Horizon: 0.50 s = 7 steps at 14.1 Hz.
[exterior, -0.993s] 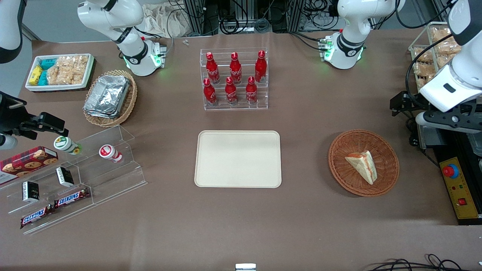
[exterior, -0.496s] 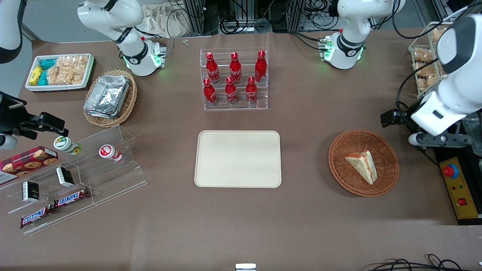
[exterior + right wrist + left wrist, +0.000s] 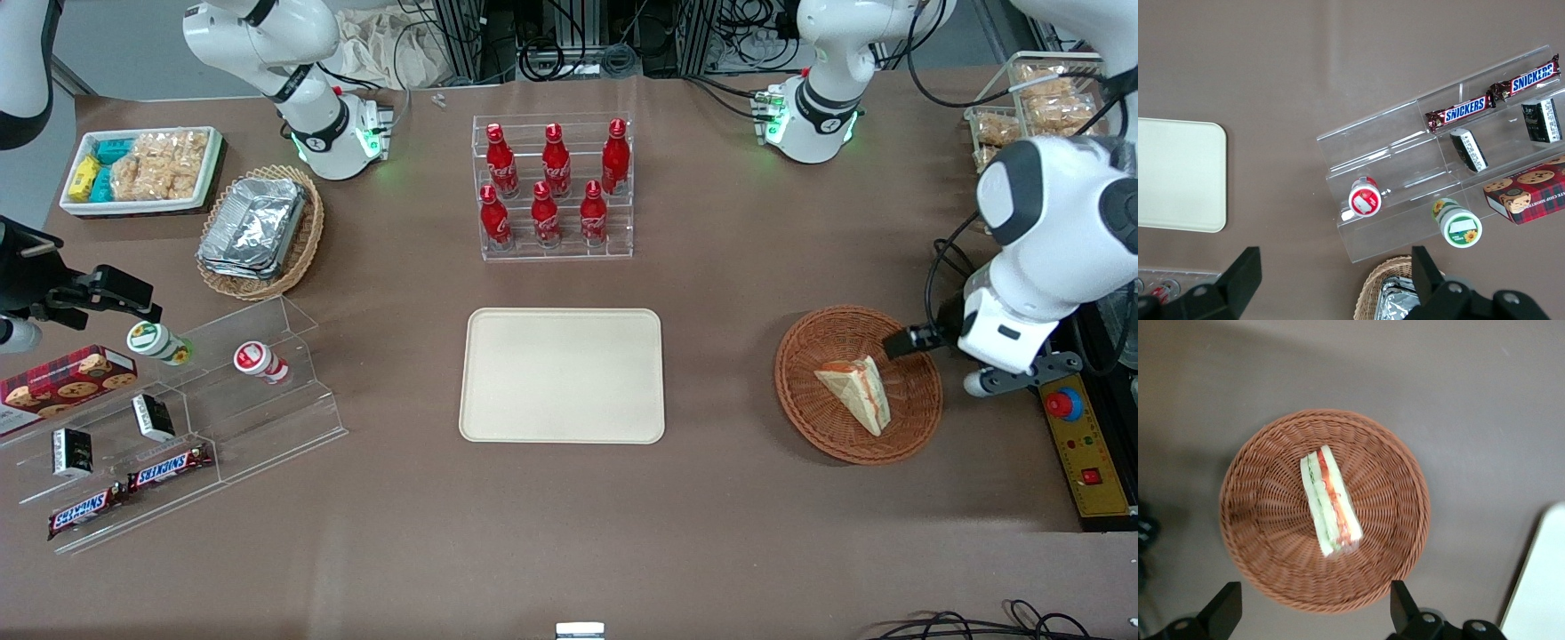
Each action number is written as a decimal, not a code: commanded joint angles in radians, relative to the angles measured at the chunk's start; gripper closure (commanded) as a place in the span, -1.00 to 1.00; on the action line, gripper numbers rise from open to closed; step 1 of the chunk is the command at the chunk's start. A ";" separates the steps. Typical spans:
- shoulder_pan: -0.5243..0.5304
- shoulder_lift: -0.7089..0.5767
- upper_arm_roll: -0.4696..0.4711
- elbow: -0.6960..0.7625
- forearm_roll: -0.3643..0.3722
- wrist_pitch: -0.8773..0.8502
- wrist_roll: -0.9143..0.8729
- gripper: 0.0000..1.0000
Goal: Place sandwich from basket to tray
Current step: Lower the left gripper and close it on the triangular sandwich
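A reddish-brown wicker basket [image 3: 858,384] was seen at the right of the front view, with the sandwich [image 3: 855,390] lying inside it. The cream tray [image 3: 562,375] at centre frame held nothing. Compared with half a second earlier, the gripper [image 3: 1313,612] had been brought over the basket's rim, its fingers [image 3: 1223,611] spread wide apart, grasping nothing. Bare tabletop [image 3: 720,373] separated basket and tray.
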 commanded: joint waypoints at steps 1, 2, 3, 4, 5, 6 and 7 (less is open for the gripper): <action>0.000 0.058 -0.006 -0.008 0.006 0.074 -0.159 -1.00; 0.000 0.073 -0.006 -0.009 0.007 0.079 -0.163 -1.00; 0.000 0.093 -0.006 -0.008 0.007 0.083 -0.165 -1.00; -0.001 0.111 -0.006 -0.008 0.009 0.095 -0.166 -1.00; -0.003 0.125 -0.006 -0.011 0.009 0.112 -0.168 -1.00; -0.003 0.136 -0.006 -0.012 0.009 0.117 -0.169 -1.00; -0.003 0.150 -0.006 -0.012 0.007 0.123 -0.172 -1.00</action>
